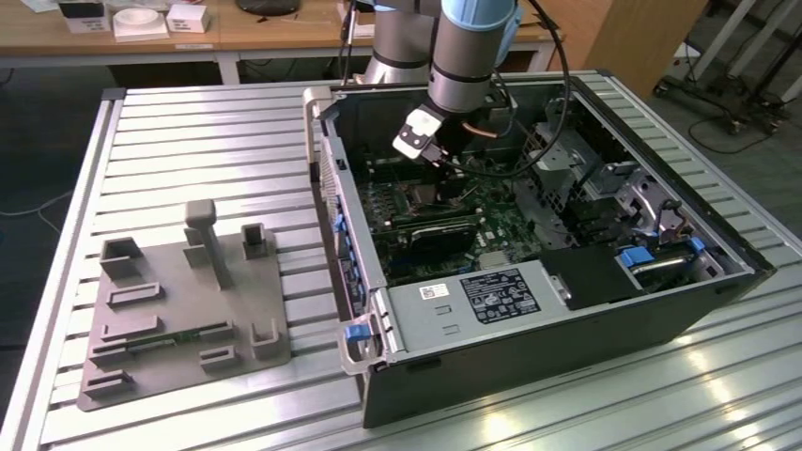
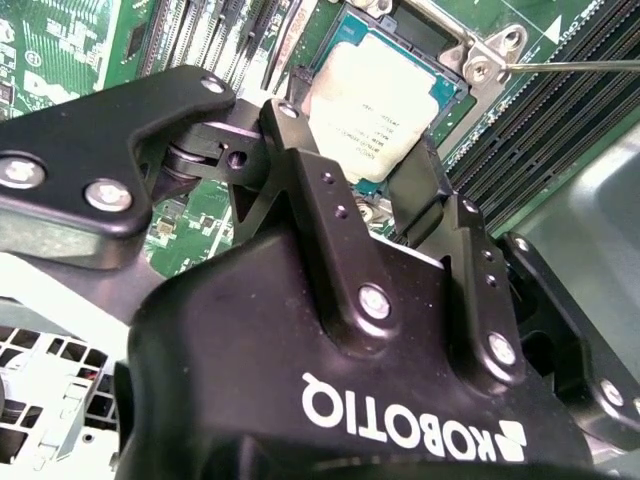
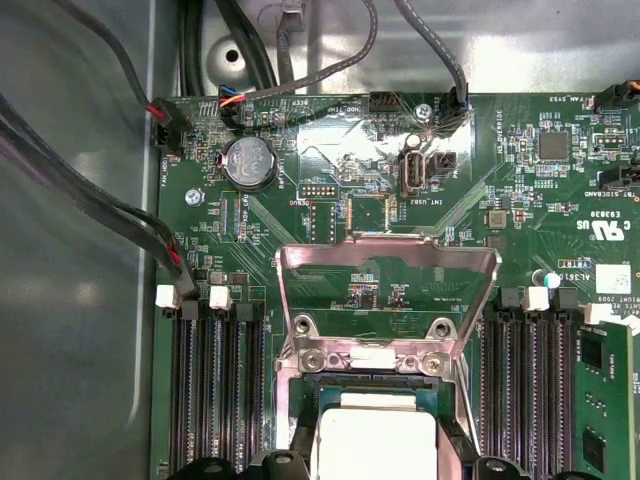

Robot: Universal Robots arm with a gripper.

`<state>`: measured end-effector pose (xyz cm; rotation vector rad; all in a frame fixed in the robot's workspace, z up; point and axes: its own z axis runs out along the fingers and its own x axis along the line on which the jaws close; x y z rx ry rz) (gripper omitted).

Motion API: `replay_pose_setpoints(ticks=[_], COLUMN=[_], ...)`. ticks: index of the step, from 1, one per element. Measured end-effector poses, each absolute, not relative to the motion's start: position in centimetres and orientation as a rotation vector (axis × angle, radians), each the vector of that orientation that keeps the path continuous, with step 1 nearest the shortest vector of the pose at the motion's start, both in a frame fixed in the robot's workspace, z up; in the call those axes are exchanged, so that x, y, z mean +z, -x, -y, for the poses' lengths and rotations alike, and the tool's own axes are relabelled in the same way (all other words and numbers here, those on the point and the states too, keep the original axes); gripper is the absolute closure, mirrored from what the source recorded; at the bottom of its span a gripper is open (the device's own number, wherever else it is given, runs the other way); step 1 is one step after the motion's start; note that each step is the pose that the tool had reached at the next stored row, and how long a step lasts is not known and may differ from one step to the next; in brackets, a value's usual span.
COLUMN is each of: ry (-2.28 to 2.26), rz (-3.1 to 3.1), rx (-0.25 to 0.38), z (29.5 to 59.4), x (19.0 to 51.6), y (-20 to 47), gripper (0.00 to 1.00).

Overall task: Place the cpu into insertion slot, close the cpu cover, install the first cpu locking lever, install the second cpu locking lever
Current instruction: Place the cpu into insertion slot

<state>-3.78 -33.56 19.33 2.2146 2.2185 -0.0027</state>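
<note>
Black gripper (image 2: 355, 140) housing lies closest in the second wrist view. Its two fingers (image 2: 300, 170) are part open, at two opposite edges of the cpu. The pale-topped cpu sits directly over the slot (image 2: 440, 35), overlapping its dark square. Whether it already rests inside cannot be told. In the first wrist view the cover (image 3: 390, 250) stands swung up from its hinge at the slot's (image 3: 350, 385) far edge, so the opening is unblocked and the board shows through the cut-out centre. A thin metal lever (image 2: 570, 67) runs out from the slot's corner bracket, lying across the memory slots (image 2: 560, 120). These long black slots flank the slot on both sides, close to the fingers. Past the cover lie a coin battery (image 3: 250, 162) and a bundle of dark cables (image 3: 100, 210) running along the case wall. In the exterior view the arm (image 1: 464, 56) reaches down into the open case (image 1: 701, 291). A grey box (image 1: 489, 296) with a white label sits nearer the camera than the slot. A grey fixture (image 1: 176, 310) rests on the slatted table (image 1: 188, 122), well apart to the exterior view's left.
</note>
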Motion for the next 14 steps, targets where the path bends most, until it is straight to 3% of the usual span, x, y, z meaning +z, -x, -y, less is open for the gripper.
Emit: replay_pose_setpoints(ticks=[14], ry=[-2.213], rz=[-2.220], rx=[-0.003], z=[33.44], x=[19.32], y=[3.76], gripper=[0.46])
